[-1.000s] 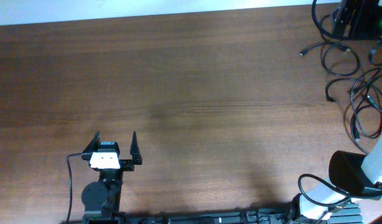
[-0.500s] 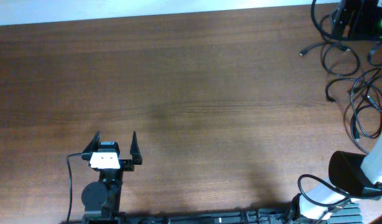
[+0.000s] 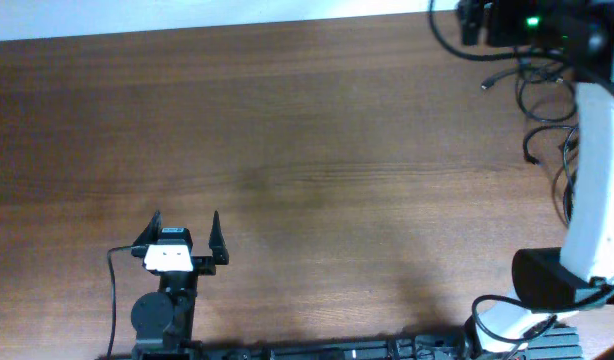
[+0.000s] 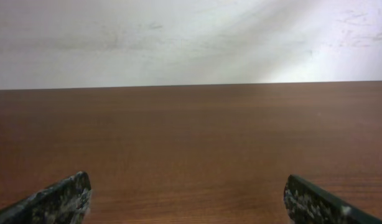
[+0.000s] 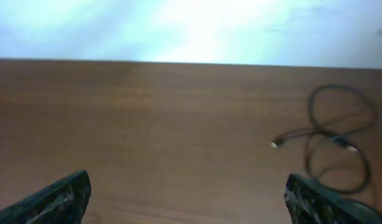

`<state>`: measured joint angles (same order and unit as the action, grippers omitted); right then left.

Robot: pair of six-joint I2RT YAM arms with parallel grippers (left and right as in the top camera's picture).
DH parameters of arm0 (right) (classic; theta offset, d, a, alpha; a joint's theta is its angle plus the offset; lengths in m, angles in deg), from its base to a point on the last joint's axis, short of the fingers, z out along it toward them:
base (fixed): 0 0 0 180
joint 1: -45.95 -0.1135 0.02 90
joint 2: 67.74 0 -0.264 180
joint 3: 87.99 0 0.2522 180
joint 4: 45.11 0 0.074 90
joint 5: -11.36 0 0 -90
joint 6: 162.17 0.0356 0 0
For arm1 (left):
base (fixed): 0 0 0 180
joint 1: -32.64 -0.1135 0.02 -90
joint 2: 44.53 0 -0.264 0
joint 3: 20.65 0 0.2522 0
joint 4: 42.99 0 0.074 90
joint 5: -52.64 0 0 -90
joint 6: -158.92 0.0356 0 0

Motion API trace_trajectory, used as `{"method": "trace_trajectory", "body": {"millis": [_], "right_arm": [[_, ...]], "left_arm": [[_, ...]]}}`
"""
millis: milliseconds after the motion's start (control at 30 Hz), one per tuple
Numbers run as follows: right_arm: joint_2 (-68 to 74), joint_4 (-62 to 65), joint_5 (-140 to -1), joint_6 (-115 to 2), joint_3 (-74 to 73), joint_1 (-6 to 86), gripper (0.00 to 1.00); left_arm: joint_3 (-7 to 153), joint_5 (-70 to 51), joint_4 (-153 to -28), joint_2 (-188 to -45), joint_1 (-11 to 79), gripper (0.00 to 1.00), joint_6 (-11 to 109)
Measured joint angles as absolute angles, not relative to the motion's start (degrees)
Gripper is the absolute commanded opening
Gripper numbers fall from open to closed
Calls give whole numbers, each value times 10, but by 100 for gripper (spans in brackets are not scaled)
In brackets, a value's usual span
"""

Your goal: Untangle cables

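The cables [image 3: 487, 83] are thin black cords lying in loose overlapping loops at the table's far right. My right arm's white link covers part of them. In the right wrist view one looped cable [image 5: 312, 132] with a small plug end [image 5: 277, 143] lies on the wood, ahead and to the right. My right gripper [image 5: 188, 186] is open, with only bare table between its fingers. From overhead it [image 3: 469, 18] hangs at the far right corner, just left of the cables. My left gripper [image 3: 185, 218] rests at the near left, open [image 4: 186, 186] and empty, far from the cables.
The brown wooden table [image 3: 307, 150] ends at a white wall along its far edge. My right arm's white link [image 3: 593, 170] stretches up the right side over the cable area. Its base [image 3: 532, 310] stands at the near right. Thicker black arm wires hang around the right wrist.
My right arm has swung left from the far right edge. Its wrist now sits at the far right corner, over part of the cables. The left arm has not moved.
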<state>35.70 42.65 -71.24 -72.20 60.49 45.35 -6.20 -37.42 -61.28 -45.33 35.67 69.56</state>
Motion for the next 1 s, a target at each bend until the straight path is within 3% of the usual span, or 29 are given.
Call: {"method": "trace_trajectory", "body": {"millis": [233,500,1000], "right_arm": [[358,314,-712,-722,476,392,99],[341,273,-712,-722,391,379,99],[92,7,-712,-722,17,379,99]], "left_arm": [[-62,-374,-613,-453,357,99,696],[-62,-374,-613,-453,357,99,696],[-62,-374,-613,-453,357,99,696]]}}
